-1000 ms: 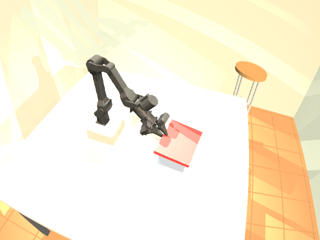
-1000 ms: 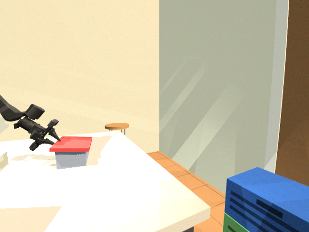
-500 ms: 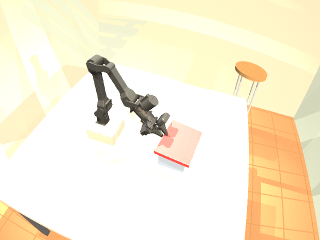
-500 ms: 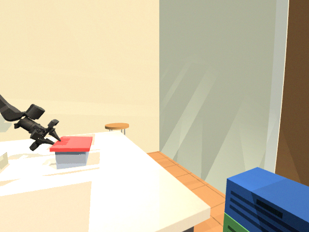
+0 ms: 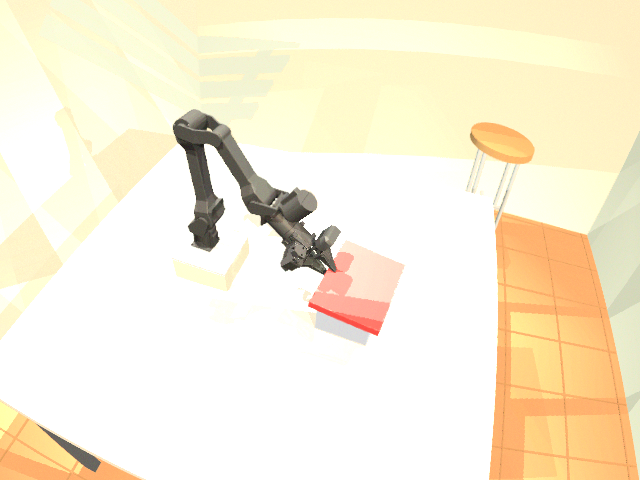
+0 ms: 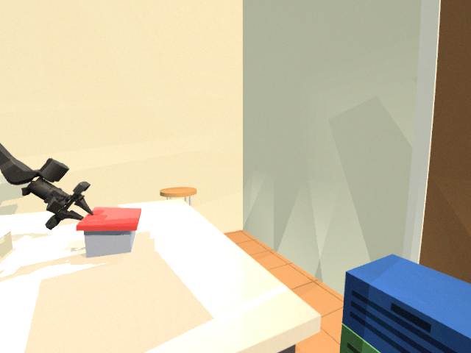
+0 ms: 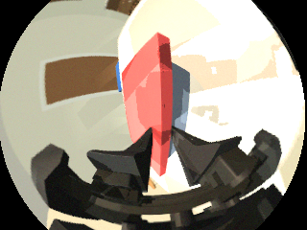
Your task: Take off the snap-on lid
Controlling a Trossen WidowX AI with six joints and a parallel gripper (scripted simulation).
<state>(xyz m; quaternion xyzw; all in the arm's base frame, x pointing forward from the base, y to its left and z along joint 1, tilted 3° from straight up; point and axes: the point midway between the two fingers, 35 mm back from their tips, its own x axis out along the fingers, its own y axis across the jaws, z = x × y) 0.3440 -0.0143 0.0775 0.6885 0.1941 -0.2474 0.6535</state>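
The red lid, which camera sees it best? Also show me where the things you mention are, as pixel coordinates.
The top view: it shows nearly the whole flat top of the lid [image 5: 369, 289] [image 6: 114, 218] [image 7: 165, 105]. The exterior view shows it low and slanted; the wrist view shows it narrow, its edge facing the camera.

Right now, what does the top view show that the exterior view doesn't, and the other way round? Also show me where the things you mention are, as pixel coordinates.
Only the top view: the arm's upright lower links [image 5: 200, 178] and a dark table leg [image 5: 69, 448] at the lower left.

Only the exterior view: a blue unit [image 6: 411, 284] above a green one [image 6: 352, 337].

Both: the hand [image 5: 330, 271] [image 6: 87, 216] shut on the edge of the red lid [image 5: 369, 281] [image 6: 114, 218], the grey box [image 5: 341, 326] [image 6: 108, 243] and the round stool [image 5: 501, 140] [image 6: 177, 191].
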